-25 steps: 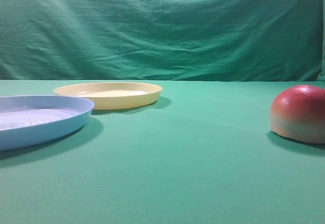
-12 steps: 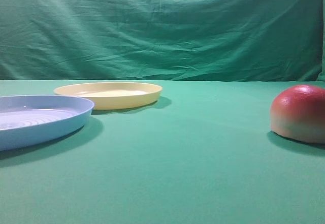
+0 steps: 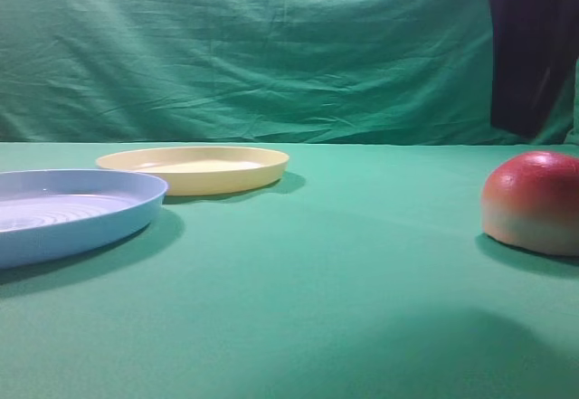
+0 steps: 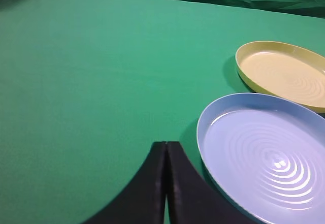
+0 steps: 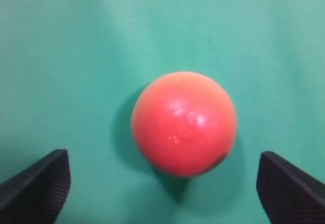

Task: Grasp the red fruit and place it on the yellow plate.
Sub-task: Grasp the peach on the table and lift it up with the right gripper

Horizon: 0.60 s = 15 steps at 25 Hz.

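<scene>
Red fruit sits on the green bench at about three o'clock in the high view, flat side down, with nothing touching it. What is new is the dark bulk of the right arm, which has come into the top right corner above and behind the fruit; a moment ago that corner showed only the green backdrop. A soft shadow has also spread over the bench at about five o'clock.

From the right wrist view, the right claw hangs over the fruit with its two dark fingers spread wide, one at each lower corner, holding nothing. The fruit lies between them, a little toward twelve o'clock.

The left claw has its fingers pressed together and grips nothing; it rests near the blue plate.

The yellow plate stands bare at about ten o'clock, well apart from the fruit, just behind the blue plate.

I judge the reach is under way: the claw looks lined up to descend, and the grasp is not yet made.
</scene>
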Available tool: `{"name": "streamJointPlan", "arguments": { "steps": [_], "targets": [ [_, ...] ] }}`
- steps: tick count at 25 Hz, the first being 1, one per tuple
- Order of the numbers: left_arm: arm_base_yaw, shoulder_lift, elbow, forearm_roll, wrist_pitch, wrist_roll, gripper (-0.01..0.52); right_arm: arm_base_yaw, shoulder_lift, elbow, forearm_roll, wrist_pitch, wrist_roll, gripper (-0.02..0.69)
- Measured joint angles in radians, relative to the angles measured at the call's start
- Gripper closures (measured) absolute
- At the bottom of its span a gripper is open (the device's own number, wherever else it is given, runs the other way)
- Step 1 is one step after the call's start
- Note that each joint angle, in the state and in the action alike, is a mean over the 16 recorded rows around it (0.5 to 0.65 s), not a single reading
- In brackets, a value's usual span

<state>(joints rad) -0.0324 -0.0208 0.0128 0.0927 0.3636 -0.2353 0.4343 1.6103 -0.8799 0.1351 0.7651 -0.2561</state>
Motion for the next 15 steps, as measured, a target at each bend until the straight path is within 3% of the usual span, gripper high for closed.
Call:
{"name": "streamJointPlan", "arguments": {
  "steps": [6, 15],
  "targets": [
    [0.000, 0.000, 0.000, 0.000, 0.000, 0.000, 0.514, 0.000, 0.063, -0.004, -0.001, -0.035, -0.014, 0.113],
    [0.000, 0.000, 0.000, 0.000, 0.000, 0.000, 0.514, 0.001, 0.103, -0.112, -0.004, 0.006, -0.025, 0.316]
  ]
}}
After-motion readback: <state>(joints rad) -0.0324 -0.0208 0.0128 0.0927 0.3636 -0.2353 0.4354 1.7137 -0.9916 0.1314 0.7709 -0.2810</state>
